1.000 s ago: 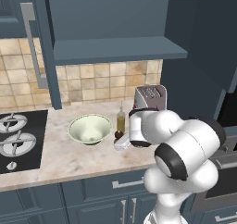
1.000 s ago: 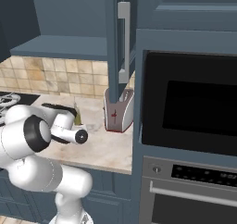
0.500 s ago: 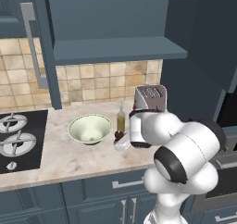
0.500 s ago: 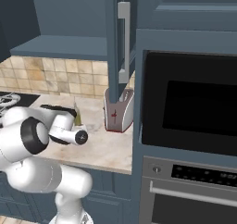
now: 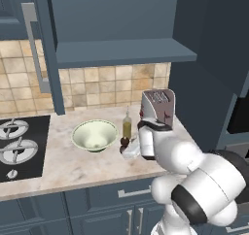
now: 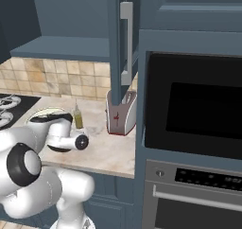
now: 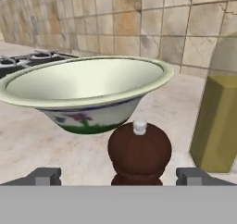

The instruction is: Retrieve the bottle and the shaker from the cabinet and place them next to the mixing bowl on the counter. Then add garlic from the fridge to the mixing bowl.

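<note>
Since 1 second ago the tool (image 7: 118, 177) has let go: its 2 dark finger tips now stand wide apart, 1 on either side of the shaker, gripping nothing, and the arm's elbow has swung down and outward.

From left to right on the beige marbled stone surface (image 5: 63, 168): the wide pale green-cream mixing bowl (image 5: 95, 135), then the small dark reddish-brown wooden shaker (image 7: 139, 151) standing upright just in front of the bowl's narrow base, then the tall slim bottle of yellow-olive liquid (image 7: 217, 121) near the shaker's right, apart from it. A red and silver toaster (image 5: 158, 108) stands further right.

Both cabinet items look placed beside the bowl. The shaker sits straight ahead between the spread finger tips, its long axis vertical, so the tool probably must draw straight back to clear it before the garlic is fetched.
</note>
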